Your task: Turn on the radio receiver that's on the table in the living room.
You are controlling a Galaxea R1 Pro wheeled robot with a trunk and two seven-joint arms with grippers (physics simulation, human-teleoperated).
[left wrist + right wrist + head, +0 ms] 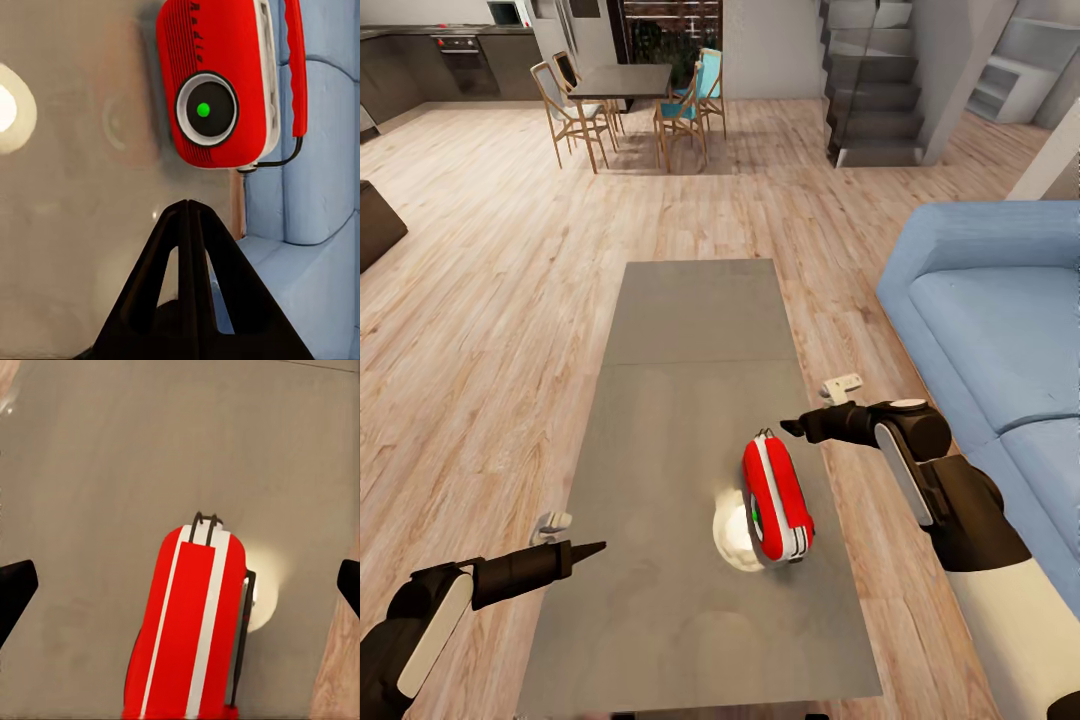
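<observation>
I see the radio receiver (pixel 777 498) standing right of centre on the worktop (pixel 690 320), my left hand (pixel 592 548) clenched at lower left, my right hand (pixel 792 427) released just above it.

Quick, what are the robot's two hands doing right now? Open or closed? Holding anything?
Left gripper: closed, fingertips together, holding nothing.
Right gripper: open, fingers spread wide above the radio receiver, holding nothing.

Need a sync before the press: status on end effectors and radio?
Left end effector shut, empty, aimed at the dial. Right end effector open above the radio receiver. Radio upright on the table, untouched. Nothing between.
</observation>
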